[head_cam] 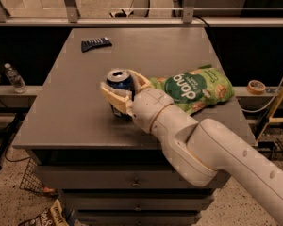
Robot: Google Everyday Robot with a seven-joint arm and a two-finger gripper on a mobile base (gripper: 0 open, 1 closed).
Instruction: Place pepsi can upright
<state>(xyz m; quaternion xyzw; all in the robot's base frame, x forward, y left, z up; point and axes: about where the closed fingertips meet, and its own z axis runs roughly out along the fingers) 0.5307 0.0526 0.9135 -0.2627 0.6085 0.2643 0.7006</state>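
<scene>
Where the thick white robot arm (pixel 212 149) comes in from the lower right, it hides part of the near edge of the grey flat-topped table (pixel 70 119) and the tabletop to the near right of the small blue metal pepsi can (pixel 121 89). Nearer than the can and to its left, a wire basket (pixel 33 182) and a printed packet (pixel 49 216) lie on the speckled floor beside the table's grey drawers (pixel 127 182).

The can stands upright about mid-table, silver pull-tab top facing up. The cream two-finger gripper (pixel 118 81) is opening around it, one of the fingers (pixel 114 97) at its left side and the other curving round its right and far side, so much of the can's lower body is covered.

Just right of the can, touching the gripper's wrist, lies a crumpled green snack bag (pixel 198 87). Further right, off the table, a roll of tan tape (pixel 257 86) sits on a ledge. Left of the can, also off the table, stands a clear plastic water bottle (pixel 13 78). Beyond the can, near the far left corner, lies a flat dark blue wrapper (pixel 95 44), well apart from it.
</scene>
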